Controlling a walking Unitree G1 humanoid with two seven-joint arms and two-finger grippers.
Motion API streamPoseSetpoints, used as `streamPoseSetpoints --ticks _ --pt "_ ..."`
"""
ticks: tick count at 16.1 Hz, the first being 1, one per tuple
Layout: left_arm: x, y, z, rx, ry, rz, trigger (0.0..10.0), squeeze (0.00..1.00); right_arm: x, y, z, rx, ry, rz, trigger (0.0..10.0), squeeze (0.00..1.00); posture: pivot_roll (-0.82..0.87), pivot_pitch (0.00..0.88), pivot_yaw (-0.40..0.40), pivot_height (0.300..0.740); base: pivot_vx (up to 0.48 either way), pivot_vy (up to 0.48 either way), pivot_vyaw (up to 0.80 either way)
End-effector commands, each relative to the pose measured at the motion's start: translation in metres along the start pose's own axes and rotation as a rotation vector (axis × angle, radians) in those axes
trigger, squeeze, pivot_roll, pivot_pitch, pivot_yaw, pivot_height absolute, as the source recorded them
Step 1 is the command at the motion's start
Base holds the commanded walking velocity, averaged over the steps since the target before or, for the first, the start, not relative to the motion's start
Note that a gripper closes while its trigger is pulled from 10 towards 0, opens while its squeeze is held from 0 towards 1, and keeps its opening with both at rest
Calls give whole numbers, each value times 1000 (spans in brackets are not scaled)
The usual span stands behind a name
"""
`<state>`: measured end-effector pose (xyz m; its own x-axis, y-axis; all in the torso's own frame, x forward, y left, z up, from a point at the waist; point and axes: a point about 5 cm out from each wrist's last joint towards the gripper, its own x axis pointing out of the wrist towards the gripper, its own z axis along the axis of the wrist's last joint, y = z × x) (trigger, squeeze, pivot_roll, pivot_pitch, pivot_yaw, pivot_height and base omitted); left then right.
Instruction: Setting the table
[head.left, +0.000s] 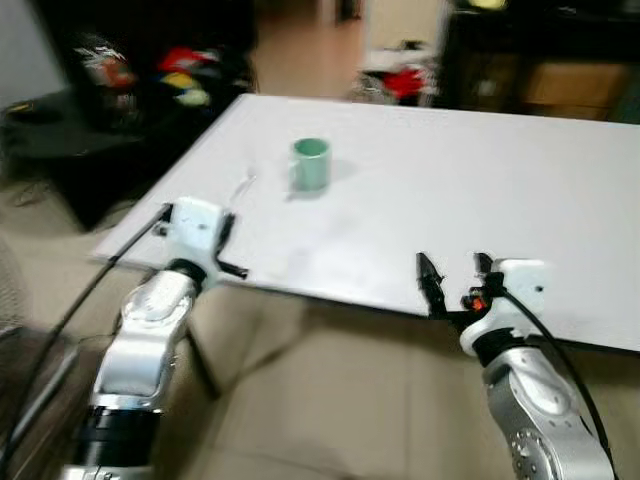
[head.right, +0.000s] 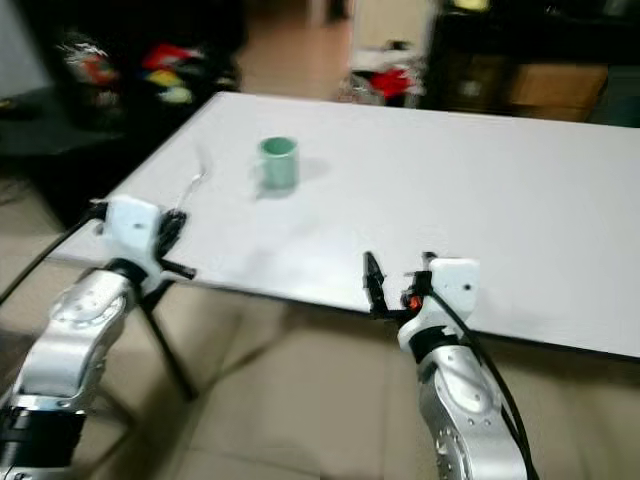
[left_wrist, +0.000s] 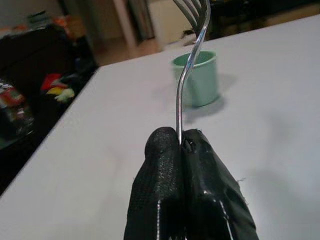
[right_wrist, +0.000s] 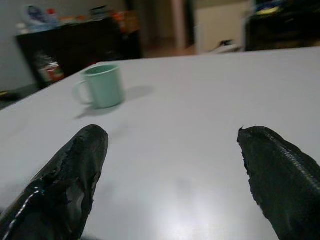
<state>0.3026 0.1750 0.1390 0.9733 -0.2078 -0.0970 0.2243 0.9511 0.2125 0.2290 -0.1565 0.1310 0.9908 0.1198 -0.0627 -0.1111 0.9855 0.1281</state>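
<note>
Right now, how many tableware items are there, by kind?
Mug: 1, on the table
Fork: 1, in the left gripper
Total: 2

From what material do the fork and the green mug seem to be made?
Fork: likely polished metal, thin, silvery, with bright glints, clamped in the left claw. Mug: matte pale green, opaque with a soft sheen; ceramic or plastic, I cannot tell which.

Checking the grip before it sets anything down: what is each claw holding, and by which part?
The left claw pinches a fork by its handle end. The right claw is open, holding nothing.
</note>
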Motion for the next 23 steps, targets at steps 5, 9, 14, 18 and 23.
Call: streamPoseSetpoints --ticks 5,9,14,18,23 --pt "1 -2 -1 58 25 -1 10000 0 -2 0 -1 -44 50 99 10000 0 -19 0 33 740 280 0 -133" --pt "7 -5 -24 187 198 -46 10000 0 -5 1 -2 -51 101 205 10000 0 -26 0 40 740 0 0 0" --pt "30 15 -37 279 381 65 10000 0 -10 7 -3 -113 178 407 10000 0 -33 0 42 740 0 0 0" --pt "49 13 -44 269 446 113 10000 0 -9 9 -1 -134 195 487 10000 0 -35 0 35 740 0 0 0" --pt "61 15 -50 293 487 184 10000 0 -12 13 -1 -141 205 531 10000 0 -41 0 34 740 0 0 0"
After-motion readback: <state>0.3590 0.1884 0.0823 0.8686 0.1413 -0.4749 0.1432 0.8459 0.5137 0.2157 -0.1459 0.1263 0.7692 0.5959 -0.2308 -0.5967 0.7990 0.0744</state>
